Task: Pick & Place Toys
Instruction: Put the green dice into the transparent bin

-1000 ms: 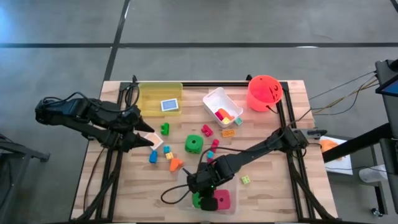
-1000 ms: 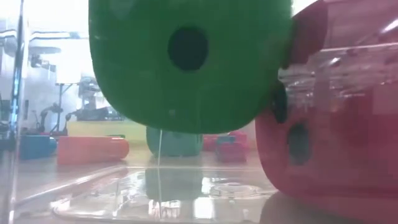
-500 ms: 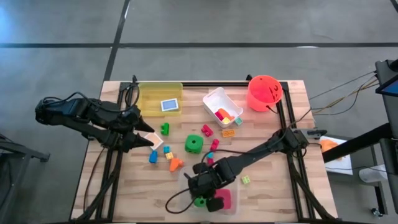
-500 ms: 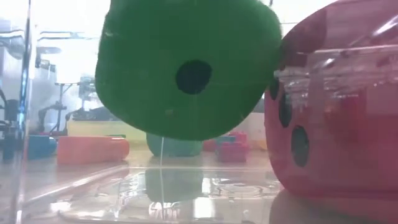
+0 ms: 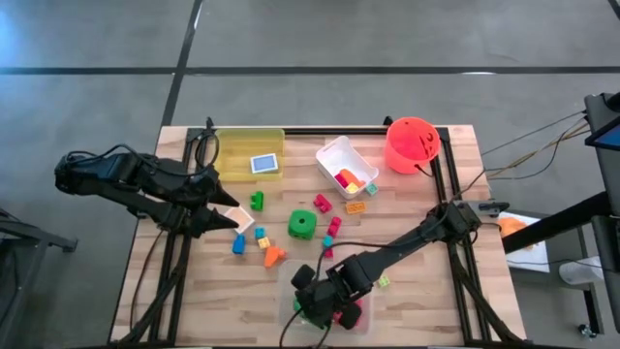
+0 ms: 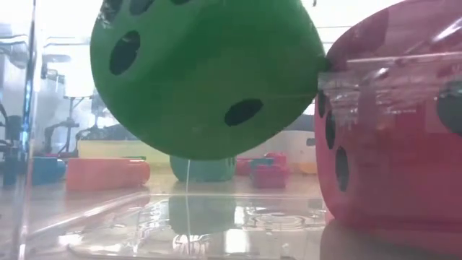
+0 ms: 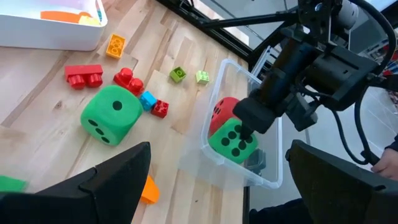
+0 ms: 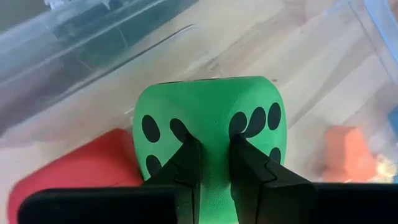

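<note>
From above, the right gripper (image 5: 312, 308) is reaching into the clear tub (image 5: 290, 297), while the left gripper (image 5: 230, 219), fingers apart, is waiting well apart from that tub. At table level, the green die (image 6: 206, 76) is hanging above the tub floor, touching the pink die (image 6: 393, 137). The right wrist view is showing the fingers (image 8: 186, 163) pinched on the green die.

Even, shadowless light covered the wooden table (image 5: 417, 291) from overhead. At table height the windows behind blew out white — the green die (image 6: 206, 72) hung close and soft-edged, the clear tub's floor (image 6: 216, 227) mirroring the other green die behind. The right wrist view showed the clear tub's wall (image 8: 93, 37) blurred, with glare streaks.
</note>
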Controlling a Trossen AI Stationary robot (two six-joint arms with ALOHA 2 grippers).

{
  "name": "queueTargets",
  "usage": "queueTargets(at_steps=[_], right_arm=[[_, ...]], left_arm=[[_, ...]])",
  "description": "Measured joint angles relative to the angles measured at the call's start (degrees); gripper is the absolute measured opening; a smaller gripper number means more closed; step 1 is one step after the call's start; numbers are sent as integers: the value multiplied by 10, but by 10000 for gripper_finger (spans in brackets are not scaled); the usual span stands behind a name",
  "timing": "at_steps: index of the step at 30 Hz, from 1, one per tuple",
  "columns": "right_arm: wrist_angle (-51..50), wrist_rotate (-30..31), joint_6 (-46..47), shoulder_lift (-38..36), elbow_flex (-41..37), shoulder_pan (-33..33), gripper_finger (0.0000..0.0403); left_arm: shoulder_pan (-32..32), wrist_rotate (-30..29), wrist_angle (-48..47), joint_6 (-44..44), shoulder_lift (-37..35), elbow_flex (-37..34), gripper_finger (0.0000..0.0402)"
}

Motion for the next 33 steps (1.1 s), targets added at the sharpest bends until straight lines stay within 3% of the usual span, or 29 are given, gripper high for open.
queueTargets(at_steps=[22,33], right_arm=[[40,16,-115,5,-44,8,44],[63,30,-118,4,-73,12,42]], left_arm=[[0,-7,-3,0,0,0,369],[0,-9,-3,0,0,0,369]])
